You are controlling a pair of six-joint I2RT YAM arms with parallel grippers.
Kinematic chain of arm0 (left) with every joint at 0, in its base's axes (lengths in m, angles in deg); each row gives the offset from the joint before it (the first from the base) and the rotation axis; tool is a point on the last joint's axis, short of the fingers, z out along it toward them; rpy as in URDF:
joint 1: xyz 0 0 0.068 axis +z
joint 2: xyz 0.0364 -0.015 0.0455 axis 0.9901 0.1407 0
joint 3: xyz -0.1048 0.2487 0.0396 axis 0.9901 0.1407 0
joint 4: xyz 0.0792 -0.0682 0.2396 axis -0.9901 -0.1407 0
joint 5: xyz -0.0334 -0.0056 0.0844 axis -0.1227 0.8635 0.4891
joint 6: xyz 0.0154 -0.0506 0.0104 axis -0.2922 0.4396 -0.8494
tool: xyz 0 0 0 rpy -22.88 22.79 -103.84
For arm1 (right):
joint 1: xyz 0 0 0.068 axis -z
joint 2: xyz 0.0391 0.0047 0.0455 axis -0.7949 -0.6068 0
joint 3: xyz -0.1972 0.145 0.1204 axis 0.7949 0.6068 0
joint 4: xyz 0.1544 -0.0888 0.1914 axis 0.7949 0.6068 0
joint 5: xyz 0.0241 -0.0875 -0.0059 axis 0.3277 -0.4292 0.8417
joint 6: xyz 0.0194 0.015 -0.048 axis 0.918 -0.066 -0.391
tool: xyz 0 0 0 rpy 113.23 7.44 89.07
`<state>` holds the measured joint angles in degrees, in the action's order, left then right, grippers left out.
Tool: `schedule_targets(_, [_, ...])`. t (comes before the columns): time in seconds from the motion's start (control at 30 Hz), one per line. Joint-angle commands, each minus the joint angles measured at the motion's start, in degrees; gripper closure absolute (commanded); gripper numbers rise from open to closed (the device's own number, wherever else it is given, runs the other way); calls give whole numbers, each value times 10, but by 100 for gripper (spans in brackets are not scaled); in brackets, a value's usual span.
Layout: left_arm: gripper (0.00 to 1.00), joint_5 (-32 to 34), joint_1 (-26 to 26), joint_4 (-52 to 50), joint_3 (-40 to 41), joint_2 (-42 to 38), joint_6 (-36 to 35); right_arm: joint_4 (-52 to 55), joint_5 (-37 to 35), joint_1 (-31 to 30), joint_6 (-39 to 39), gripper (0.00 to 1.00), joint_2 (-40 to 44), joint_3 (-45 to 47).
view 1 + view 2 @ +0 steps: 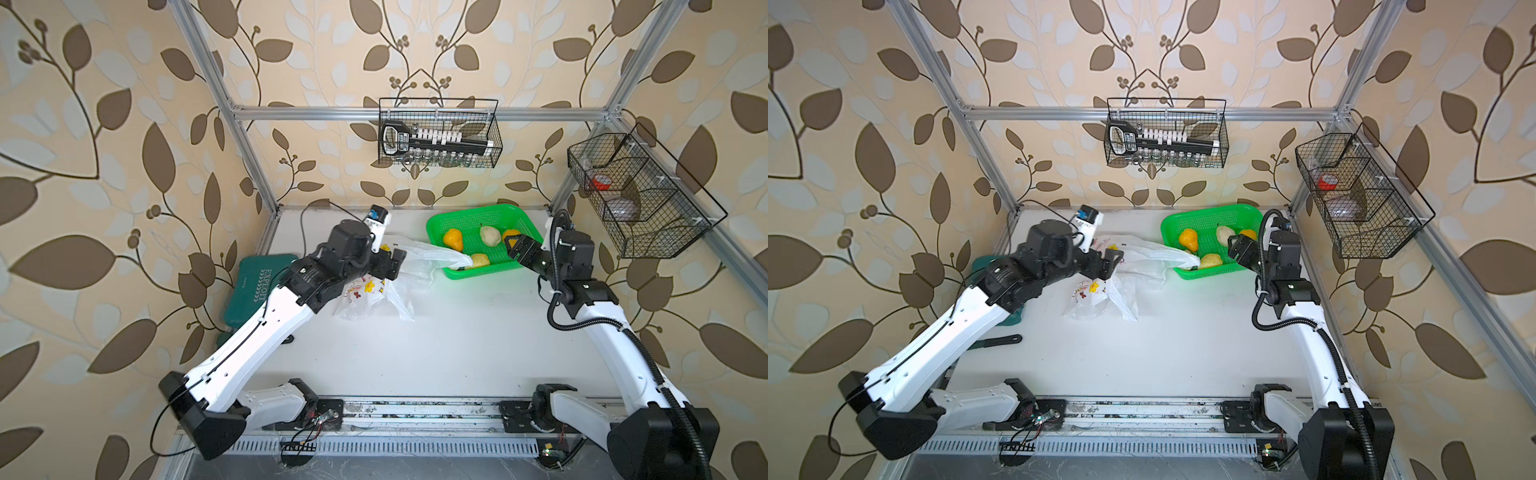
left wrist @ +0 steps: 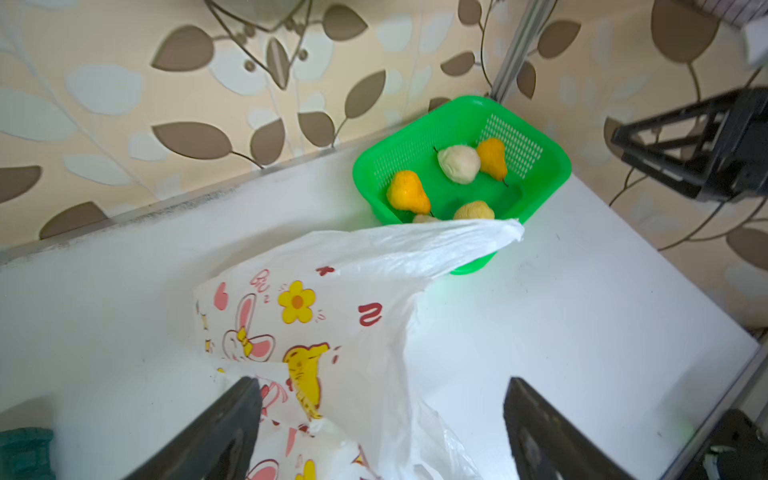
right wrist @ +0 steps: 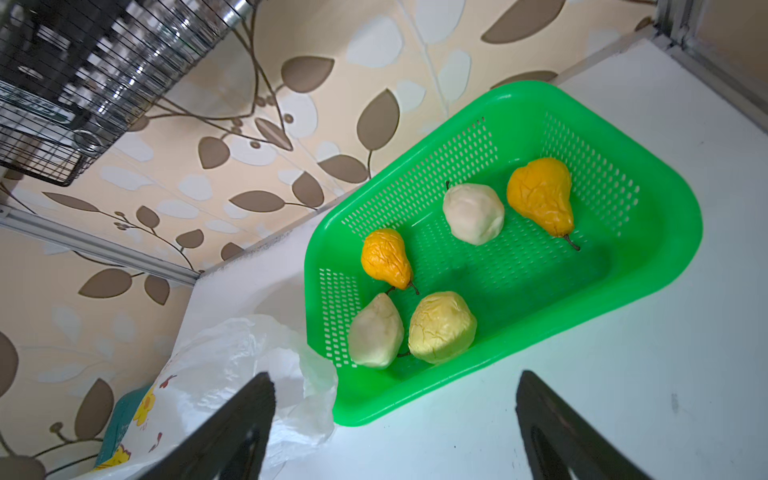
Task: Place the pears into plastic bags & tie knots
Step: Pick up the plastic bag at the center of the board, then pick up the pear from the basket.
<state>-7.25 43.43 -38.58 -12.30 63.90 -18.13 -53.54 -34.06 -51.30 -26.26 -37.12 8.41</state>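
in both top views, a green basket (image 1: 473,218) right of centre holds five pears (image 3: 442,326). the printed plastic bag (image 1: 374,291) lies unknotted at centre, one end draped over the basket's rim. left gripper (image 1: 392,264) over the bag, jaws wide apart, holding nothing. right gripper (image 1: 515,247) above the basket's right end, jaws likewise apart, empty.

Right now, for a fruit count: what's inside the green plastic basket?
Five small pears: two orange, three pale. The printed white plastic bag overlaps one rim, hiding one pale pear from above.
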Motion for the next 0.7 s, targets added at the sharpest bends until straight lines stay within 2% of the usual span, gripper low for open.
schedule_targets(0.0, [7,103,-27,-79,-32,41,-61,39,16,0,13,10,-18,-36])
schedule_targets(0.17, [7,135,-30,-78,-42,83,-70,42,32,0,25,10,-50,-65])
schedule_targets(0.23, [12,140,-29,-65,-37,92,-75,38,45,0,30,10,-68,-77])
schedule_targets(0.33, [43,150,-29,-37,-24,96,-78,33,73,-1,33,10,-104,-100])
schedule_targets(0.4, [75,168,-25,-23,-23,118,-74,40,87,-8,28,10,-138,-125])
schedule_targets(0.47, [97,172,-12,-14,-25,122,-59,54,99,-17,17,12,-177,-154])
schedule_targets(0.5, [100,174,0,-10,-27,121,-46,60,98,-24,11,12,-198,-169])
schedule_targets(0.63, [100,153,64,11,-16,105,17,87,54,-59,-14,14,-280,-237])
schedule_targets(0.67, [100,154,79,20,-8,81,32,95,37,-68,-20,14,-304,-257])
